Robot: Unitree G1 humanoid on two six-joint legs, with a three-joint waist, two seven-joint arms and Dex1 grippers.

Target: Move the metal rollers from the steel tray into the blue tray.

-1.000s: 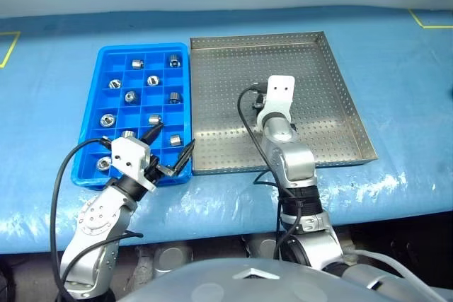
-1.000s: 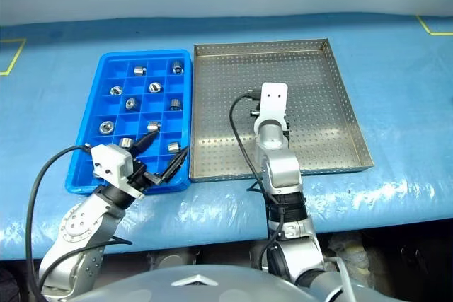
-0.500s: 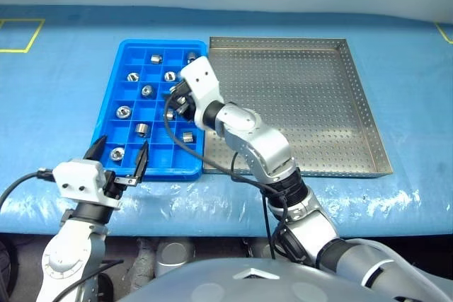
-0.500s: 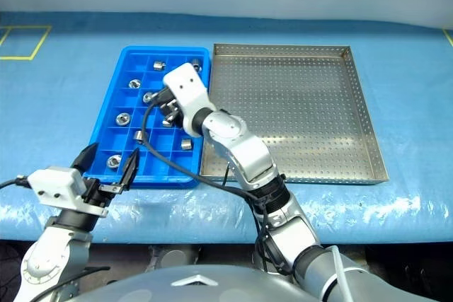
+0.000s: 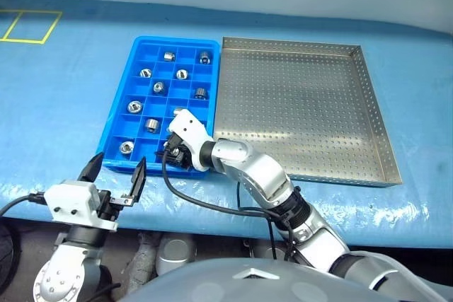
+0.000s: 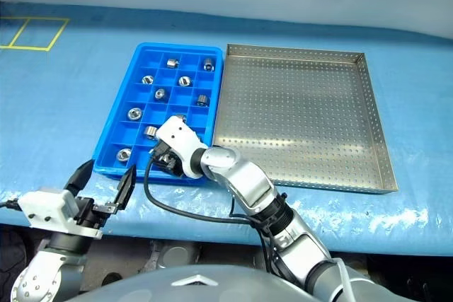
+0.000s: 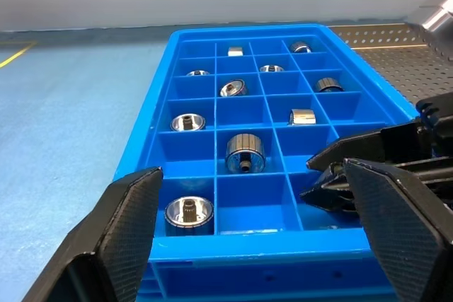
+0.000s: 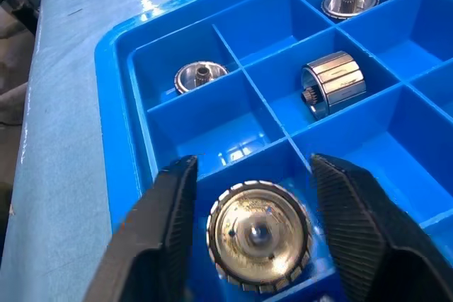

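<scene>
The left gripper [image 5: 115, 172] hangs off the near edge of the blue-covered table [image 5: 56, 97], just short of the blue tray's [image 5: 124, 66] near left corner, its two black fingers [image 7: 120, 235] spread wide with nothing between them.

On to the blue tray, which lies on the table with its right side against the steel tray [image 5: 368, 104]. Metal rollers [image 5: 158, 87] sit scattered one to a compartment: two in the far row, more down the middle rows, one in the near left corner cell [image 5: 127, 147].

Now the right gripper [image 5: 175, 155], reaching across to the tray's near edge, pointing down into a near-row compartment. The right wrist view shows its fingers [image 8: 354, 224] parted on either side of a roller [image 8: 259, 235] that lies end-up in that cell, with a gap showing between each finger and the roller, so it isn't pinched.

Further right, the steel tray shows its perforated floor bare, its near right corner close to the table's near edge.
</scene>
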